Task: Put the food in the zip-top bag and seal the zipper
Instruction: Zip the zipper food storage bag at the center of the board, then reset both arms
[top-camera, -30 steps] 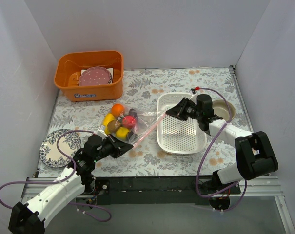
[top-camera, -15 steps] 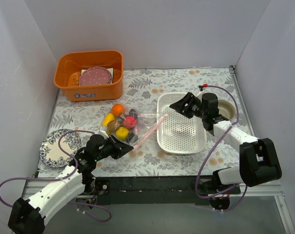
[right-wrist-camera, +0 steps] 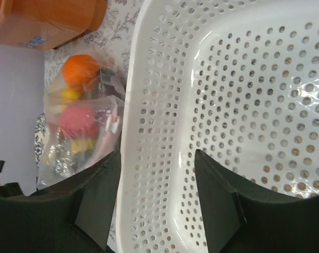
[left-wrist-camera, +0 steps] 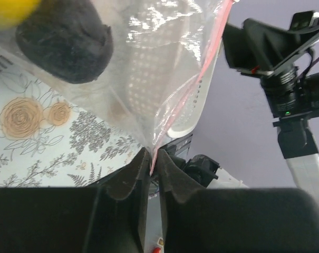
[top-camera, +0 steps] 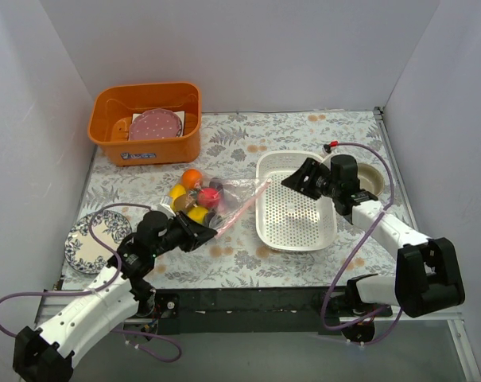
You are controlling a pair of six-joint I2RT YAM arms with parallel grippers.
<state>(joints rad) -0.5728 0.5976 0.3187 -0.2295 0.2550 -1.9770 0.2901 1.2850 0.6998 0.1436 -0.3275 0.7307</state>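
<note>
Floral-printed tablecloth (top-camera: 304, 131), boxed by plain white walls at left, right and back, black rail along the near edge.

Nearest, left of centre: left gripper (left-wrist-camera: 151, 158), clenched on the near corner of one clear crinkly zip-top bag (top-camera: 228, 191), right where the narrow pink zipper strip (left-wrist-camera: 201, 68) ends. Just left of that arm, hard against the table's left edge: one blue-patterned round plate (top-camera: 85, 247), a purple cable looping over it.

Bare cloth in front of the bag and to its right, up to the basket.

Mid-table: bag lying slanted, zipper running up and right, far end reaching the left rim of one white perforated plastic basket (top-camera: 296, 215). Small toy fruits and vegetables (top-camera: 194, 195) bunched inside the bag's left part; seven told apart from above: one orange, two yellow, one red, one brown, two dark. More than that, cannot tell.

Over the basket: right gripper (right-wrist-camera: 156, 154), fingers spread, grasping nothing. Behind its wrist, near the right wall: one beige round bowl (top-camera: 371, 181).

Open cloth between basket and tub and along the back wall.

Far left corner: one orange plastic tub (top-camera: 105, 139), one pink speckled plate (top-camera: 154, 125) inside.
</note>
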